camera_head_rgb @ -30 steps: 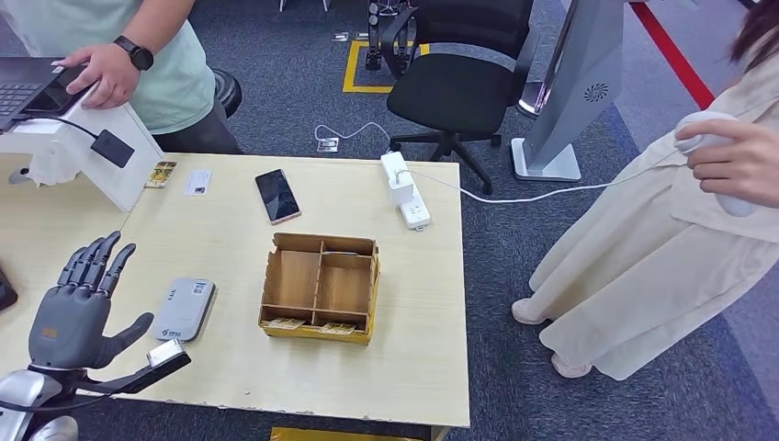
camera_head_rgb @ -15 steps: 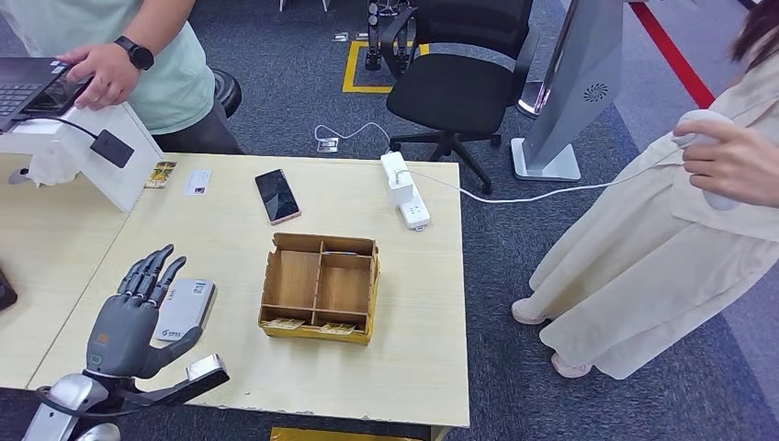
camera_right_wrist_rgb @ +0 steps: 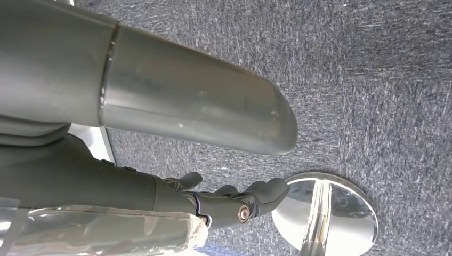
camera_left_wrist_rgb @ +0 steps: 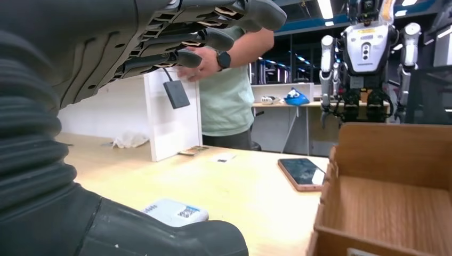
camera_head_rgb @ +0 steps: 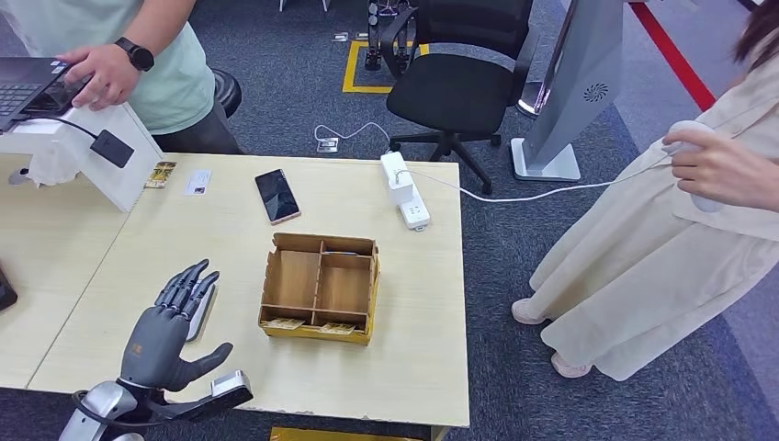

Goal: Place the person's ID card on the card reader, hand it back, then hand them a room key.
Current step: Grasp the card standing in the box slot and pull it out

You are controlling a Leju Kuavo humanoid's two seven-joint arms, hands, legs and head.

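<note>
The robot's grey left hand [camera_head_rgb: 165, 335] hangs over the near left part of the pale wooden table [camera_head_rgb: 413, 367], with its fingers [camera_head_rgb: 188, 285] spread wide and straight and nothing in them. The flat silver-grey card reader [camera_head_rgb: 204, 301] lies right under those fingertips, so most of it is hidden in the head view; in the left wrist view the card reader [camera_left_wrist_rgb: 176, 212] peeks out just below the hand [camera_left_wrist_rgb: 133, 48]. Its long side seems to run the same way the fingers point, away from the robot. A small white card [camera_head_rgb: 197, 182] lies far ahead of the fingers, at the back edge of the table, next to the white stand [camera_head_rgb: 87, 152]. It may be the ID card, but it is too small to tell. Just to the right of the fingers sits the brown wooden box with little sections [camera_head_rgb: 320, 287], and it has some small cards along its near side. A black phone [camera_head_rgb: 276, 195] lies ahead of the box. The right hand [camera_right_wrist_rgb: 234, 202] hangs low over the grey carpet with its fingers bent in, holding nothing. The left hand is much nearer to the reader, so I think it should do the next reach.
</note>
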